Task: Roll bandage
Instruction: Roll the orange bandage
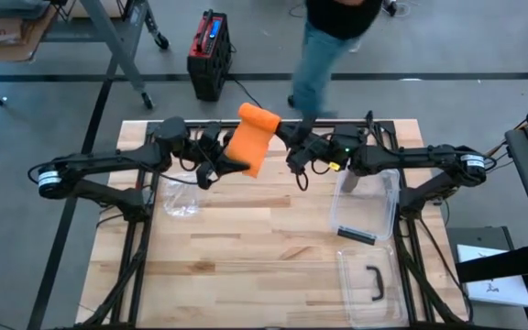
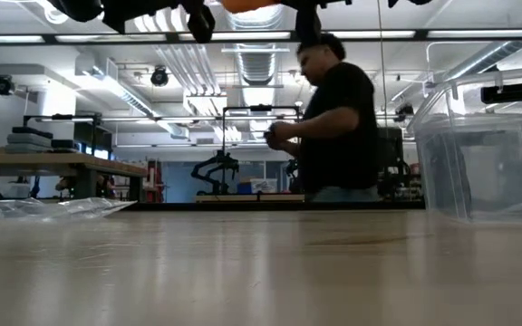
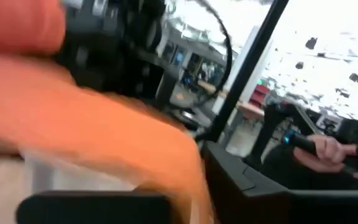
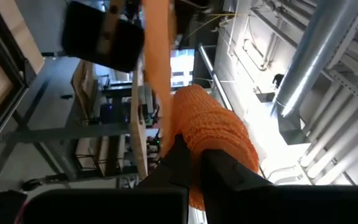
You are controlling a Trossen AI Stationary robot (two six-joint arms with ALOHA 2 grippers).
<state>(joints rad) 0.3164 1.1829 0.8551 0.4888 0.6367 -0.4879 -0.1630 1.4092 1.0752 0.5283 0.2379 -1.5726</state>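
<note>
Bandage bright orange, mesh-like weave on the rolled part. Both arms dark, near black. Table pale wood in plank strips, black frame at its edges. Bin near right edge clear, with a black handle. Person beyond far edge: black shirt, blue jeans.

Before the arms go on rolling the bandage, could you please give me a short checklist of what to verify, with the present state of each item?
1. Right gripper shut on the orange bandage roll: ok.
2. Left gripper holding the bandage's loose end: cannot tell; it is at that end, but the contact is blurred.
3. Bandage held in the air above the table: ok.
4. Plastic bag and clear bin lie apart from the bandage: ok.
5. Space behind the table free: not ok; a person stands there.
</note>
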